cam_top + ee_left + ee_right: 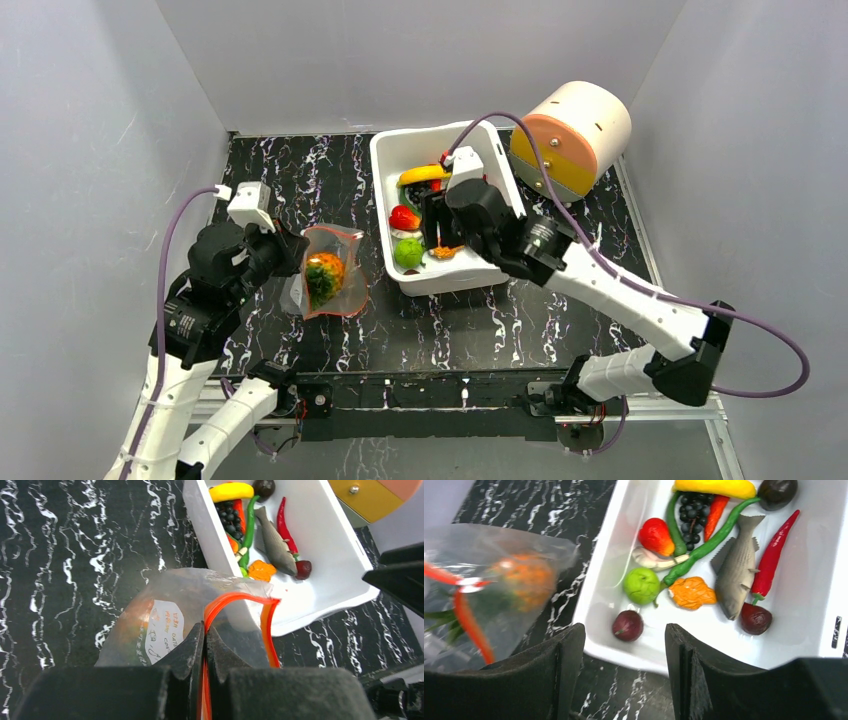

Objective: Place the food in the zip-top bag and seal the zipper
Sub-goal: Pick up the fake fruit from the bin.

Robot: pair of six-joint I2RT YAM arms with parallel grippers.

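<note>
Evidently the floppy zip-top bag, left of the bin, was pinched at its stiffer zipper by the clenched left gripper; the right gripper was spread above the light, rigid food.

right wrist: zip-top bag blurred, cut by left edge | pineapple inside smeared | top: right arm hides some bin contents | left wrist: 2 left fingers cover part of zipper
</note>
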